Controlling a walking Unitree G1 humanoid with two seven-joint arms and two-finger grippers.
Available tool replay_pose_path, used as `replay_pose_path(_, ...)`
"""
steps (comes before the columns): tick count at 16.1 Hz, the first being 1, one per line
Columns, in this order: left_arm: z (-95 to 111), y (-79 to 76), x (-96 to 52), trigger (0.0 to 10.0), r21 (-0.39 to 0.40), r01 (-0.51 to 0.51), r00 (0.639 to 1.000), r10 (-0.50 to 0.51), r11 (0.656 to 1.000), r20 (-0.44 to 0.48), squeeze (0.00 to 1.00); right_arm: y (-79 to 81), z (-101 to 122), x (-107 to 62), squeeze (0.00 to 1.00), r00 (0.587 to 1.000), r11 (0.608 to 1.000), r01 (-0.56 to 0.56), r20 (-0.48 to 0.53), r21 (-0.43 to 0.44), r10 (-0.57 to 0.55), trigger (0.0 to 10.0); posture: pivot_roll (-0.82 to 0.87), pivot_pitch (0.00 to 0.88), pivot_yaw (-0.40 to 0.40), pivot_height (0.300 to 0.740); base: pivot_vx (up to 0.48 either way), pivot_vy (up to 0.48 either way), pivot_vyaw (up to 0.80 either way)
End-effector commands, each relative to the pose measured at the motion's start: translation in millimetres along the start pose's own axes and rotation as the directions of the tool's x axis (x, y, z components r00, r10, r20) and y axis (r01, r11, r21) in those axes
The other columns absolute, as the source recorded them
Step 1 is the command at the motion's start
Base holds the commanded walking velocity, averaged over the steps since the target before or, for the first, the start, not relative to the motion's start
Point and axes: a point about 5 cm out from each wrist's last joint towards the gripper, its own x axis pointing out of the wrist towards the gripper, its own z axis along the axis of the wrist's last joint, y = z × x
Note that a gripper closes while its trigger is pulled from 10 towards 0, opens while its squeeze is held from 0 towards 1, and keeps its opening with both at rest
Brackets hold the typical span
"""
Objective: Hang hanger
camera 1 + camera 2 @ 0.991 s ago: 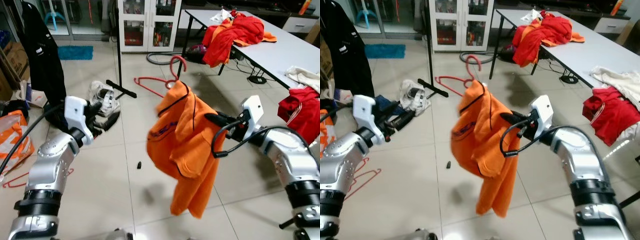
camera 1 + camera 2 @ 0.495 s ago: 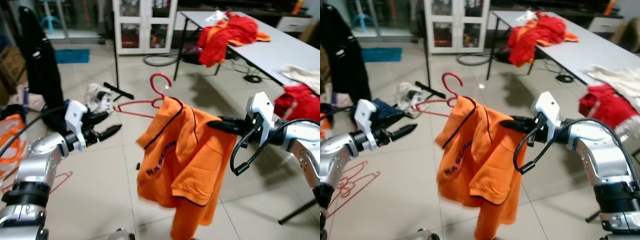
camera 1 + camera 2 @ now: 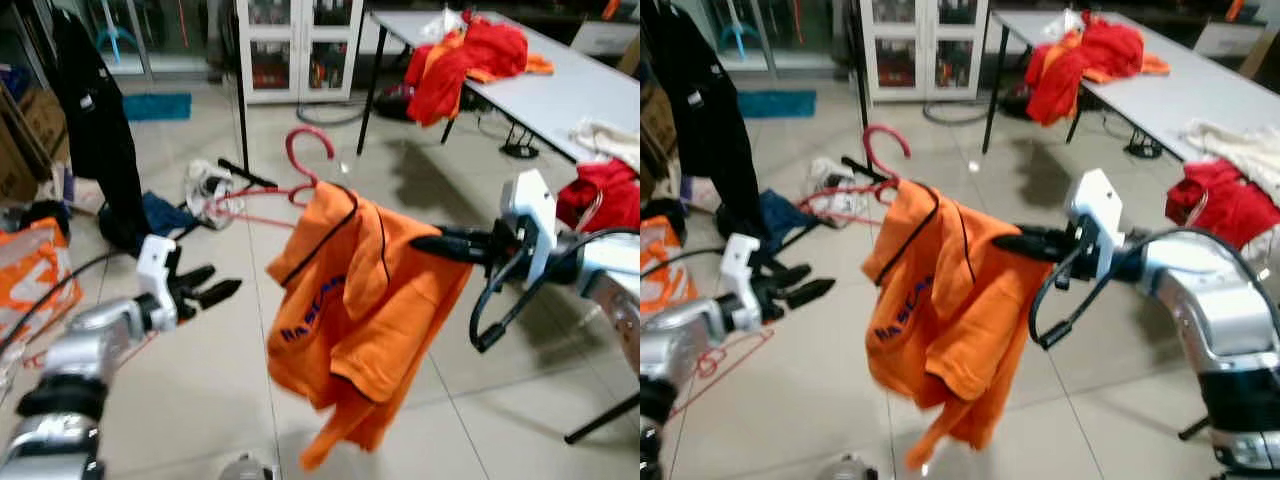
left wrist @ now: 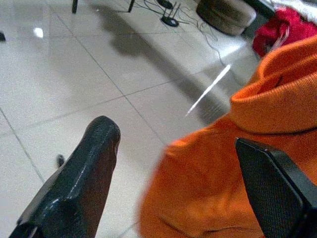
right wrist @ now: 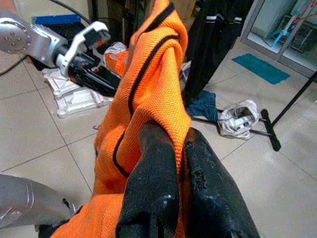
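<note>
The right gripper (image 3: 425, 243) pinches the shoulder of the orange shirt (image 3: 350, 300), which hangs on a red hanger (image 3: 300, 165); its two fingers are pressed together on the cloth. Compared with a second ago, the shirt is carried higher and nearer to the robot, and the view has hardly shifted, so the robot is probably standing in place. The left gripper (image 3: 215, 290) is spread and holds nothing. A black stand (image 3: 240, 90) rises behind; possibly this is the rack, but its top is cut off. Hanging is not yet done.
</note>
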Motion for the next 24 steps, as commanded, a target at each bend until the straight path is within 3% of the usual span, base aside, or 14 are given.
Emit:
replay_pose_path(1,-1.9,-2.9,7.1,10.0,-0.065,-0.011,1.0,0.011,0.998,0.002,0.0,0.5,16.9,-2.8,0.0,0.999,0.998,0.009,0.043,-0.059,-0.006,0.0,-0.06,0.0,-0.036,0.74,0.0,0.0,0.0)
replay_pose_path(3,-0.3,-3.8,13.3,10.0,-0.17,-0.027,0.998,0.036,0.985,0.055,0.0,2.6,14.8,-0.9,0.0,0.999,0.998,0.011,0.039,-0.067,-0.008,0.0,-0.06,0.0,-0.032,0.74,0.0,0.0,0.0)
replay_pose_path(6,18.6,-3.4,16.6,10.0,-0.238,-0.035,0.989,0.067,0.971,0.131,0.0,5.6,4.0,2.7,0.0,1.0,0.996,0.005,-0.006,-0.093,-0.006,0.0,-0.06,0.0,-0.031,0.74,0.0,0.0,0.0)
replay_pose_path(11,24.8,-0.3,10.5,10.0,-0.246,-0.05,0.988,0.084,0.968,0.133,0.0,6.1,-18.0,3.2,0.0,0.996,0.993,0.018,-0.09,-0.119,-0.029,0.0,-0.06,0.0,-0.029,0.74,0.0,0.0,0.0)
replay_pose_path(18,-11.6,-12.3,26.8,10.0,-0.278,-0.054,0.998,0.058,0.959,0.009,0.0,14.8,7.8,7.6,0.0,0.999,0.991,-0.033,0.007,-0.128,0.034,0.0,-0.08,0.0,-0.03,0.74,0.0,0.0,0.0)
replay_pose_path(24,-2.0,-14.7,39.2,10.0,-0.277,-0.052,0.998,0.063,0.959,0.031,0.0,26.4,15.9,6.9,0.0,0.996,0.987,-0.091,0.01,-0.133,0.093,0.0,-0.1,0.0,-0.031,0.74,0.0,0.0,0.0)
